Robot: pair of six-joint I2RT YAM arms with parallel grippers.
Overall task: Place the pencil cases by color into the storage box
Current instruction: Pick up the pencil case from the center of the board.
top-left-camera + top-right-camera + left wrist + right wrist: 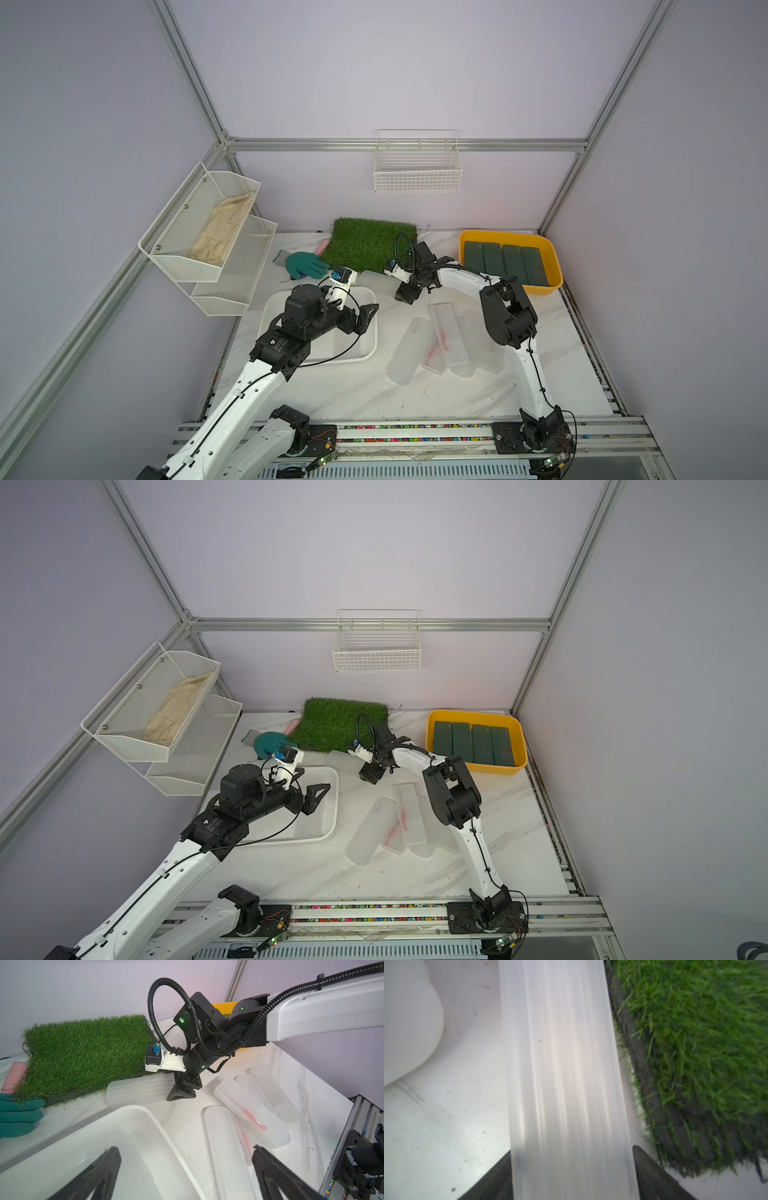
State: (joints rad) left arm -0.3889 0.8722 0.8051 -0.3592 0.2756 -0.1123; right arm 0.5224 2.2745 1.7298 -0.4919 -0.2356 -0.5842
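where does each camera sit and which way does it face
Both top views: high behind the bases, down on the white marble table; both arms.
Left wrist: faces right gripper at a frosted translucent oblong plastic case; open left gripper shows.
Right wrist: close over that case; fingertips flank it.
Shared: case, green fake-grass mat.

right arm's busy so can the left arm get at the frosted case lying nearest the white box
Probably yes. The left gripper hangs open over the white box, and that frosted case lies just beside the box with nothing on top. The right arm's elbow overhangs only the pile's far side.
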